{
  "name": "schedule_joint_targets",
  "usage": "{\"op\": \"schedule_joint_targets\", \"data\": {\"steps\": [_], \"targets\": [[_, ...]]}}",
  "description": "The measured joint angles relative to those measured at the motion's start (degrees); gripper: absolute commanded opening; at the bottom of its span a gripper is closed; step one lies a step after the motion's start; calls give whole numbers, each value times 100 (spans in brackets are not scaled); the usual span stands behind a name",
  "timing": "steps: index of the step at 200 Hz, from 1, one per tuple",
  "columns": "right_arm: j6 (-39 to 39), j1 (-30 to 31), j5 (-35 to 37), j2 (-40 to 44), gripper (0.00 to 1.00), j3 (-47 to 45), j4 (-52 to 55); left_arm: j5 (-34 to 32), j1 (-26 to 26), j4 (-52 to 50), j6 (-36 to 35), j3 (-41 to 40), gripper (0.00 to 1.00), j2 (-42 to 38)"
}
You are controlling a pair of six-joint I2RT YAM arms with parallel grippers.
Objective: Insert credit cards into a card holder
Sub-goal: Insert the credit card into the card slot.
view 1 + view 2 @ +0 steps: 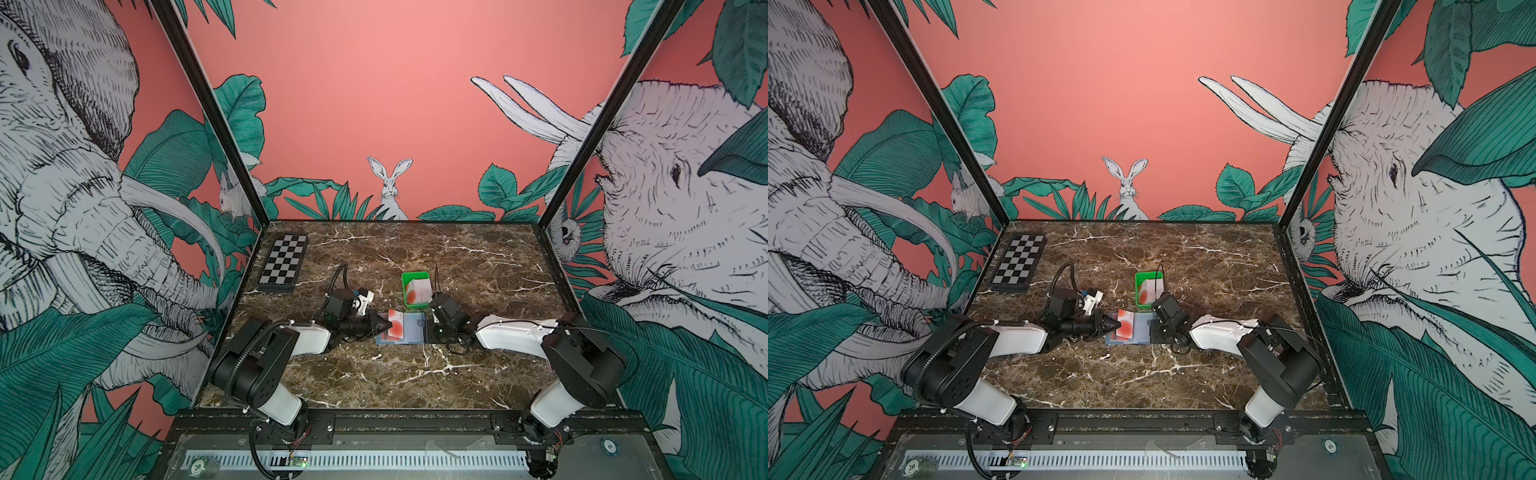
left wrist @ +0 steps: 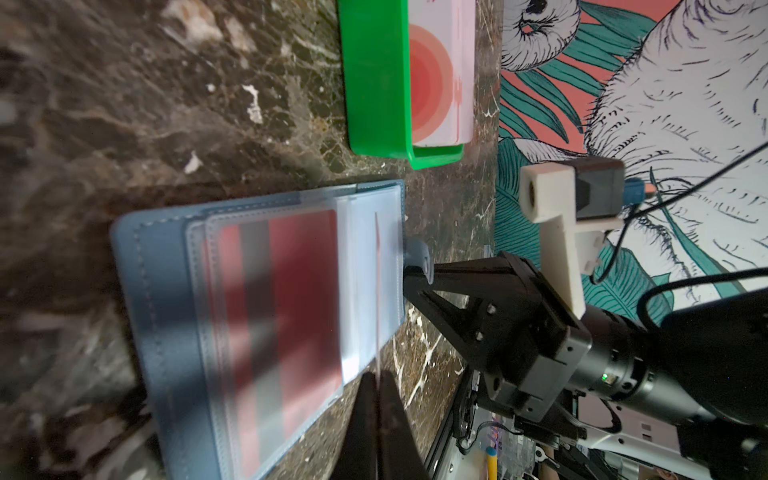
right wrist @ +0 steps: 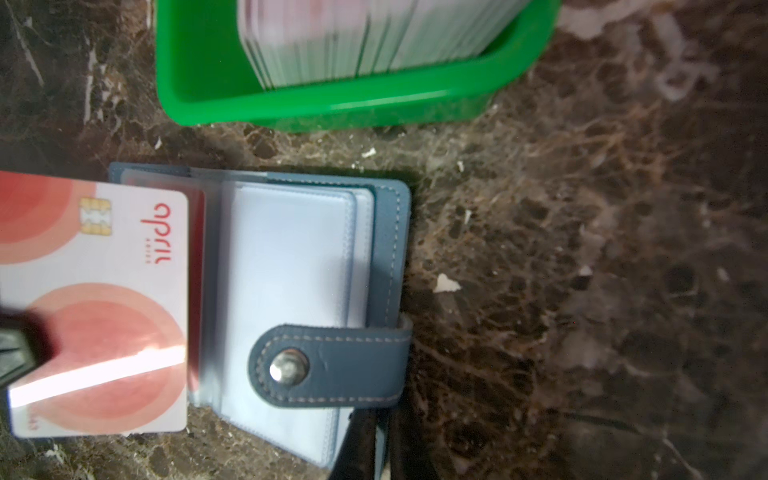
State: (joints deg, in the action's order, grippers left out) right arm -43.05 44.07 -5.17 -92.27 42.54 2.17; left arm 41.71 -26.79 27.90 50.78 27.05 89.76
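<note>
The slate-blue card holder (image 1: 411,332) lies open on the marble, also in a top view (image 1: 1140,330). My left gripper (image 2: 379,376) is shut on a white credit card with red circles (image 3: 104,291), seen edge-on in the left wrist view (image 2: 378,291). That card lies over the holder's left half (image 1: 395,325), with its free edge near the middle fold. A red card with a dark stripe (image 2: 291,311) sits in a clear sleeve. My right gripper (image 3: 384,419) is shut on the holder's right edge, just below the snap tab (image 3: 332,365).
A green tray (image 1: 415,305) with a stack of cards (image 3: 353,37) stands just behind the holder. A checkerboard (image 1: 282,262) lies at the back left. Printed walls close in the table on three sides.
</note>
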Motion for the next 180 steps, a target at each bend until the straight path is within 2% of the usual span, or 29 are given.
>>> {"op": "schedule_joint_targets", "data": {"steps": [136, 180], "targets": [[-2, 0, 0, -7, 10, 0, -15, 59, 0, 1110, 472, -177, 0, 688], [-2, 0, 2, -7, 10, 0, -15, 101, 0, 1187, 496, -195, 0, 710]]}}
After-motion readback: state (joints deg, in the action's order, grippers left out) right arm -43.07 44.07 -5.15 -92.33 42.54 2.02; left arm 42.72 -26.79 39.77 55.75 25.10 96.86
